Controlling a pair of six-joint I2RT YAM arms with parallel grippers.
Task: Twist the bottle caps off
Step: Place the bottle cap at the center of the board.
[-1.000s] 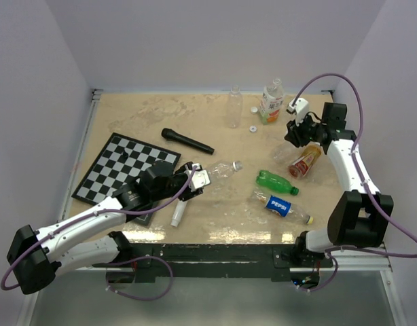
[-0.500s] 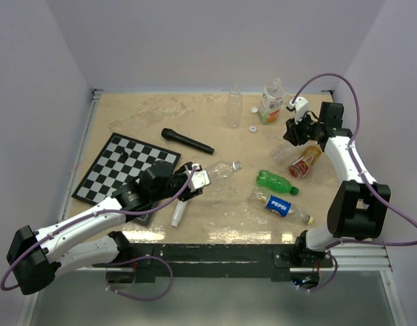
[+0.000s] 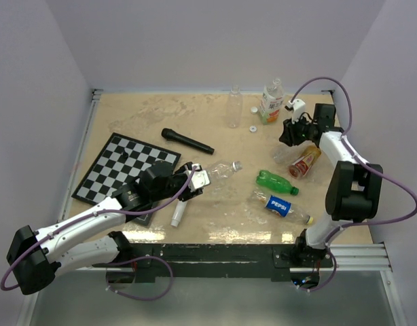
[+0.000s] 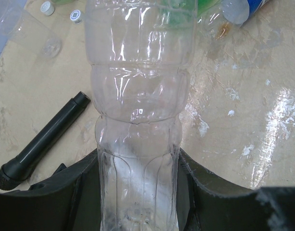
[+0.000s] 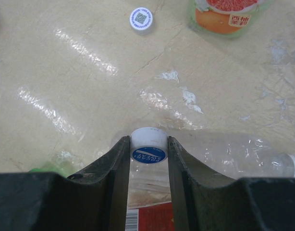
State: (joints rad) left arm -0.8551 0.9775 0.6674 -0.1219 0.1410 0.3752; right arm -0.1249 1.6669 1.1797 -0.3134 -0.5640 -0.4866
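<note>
The left end effector has its dark fingers clamped on the lower body of a clear bottle, which stretches away over the beige tabletop. A black microphone lies to its left. Farther off sit a white cap and a second cap.

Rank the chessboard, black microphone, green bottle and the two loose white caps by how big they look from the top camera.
1. chessboard
2. black microphone and green bottle: too close to rank, microphone longer, bottle thicker
3. farther loose cap and nearer loose cap: alike
</note>
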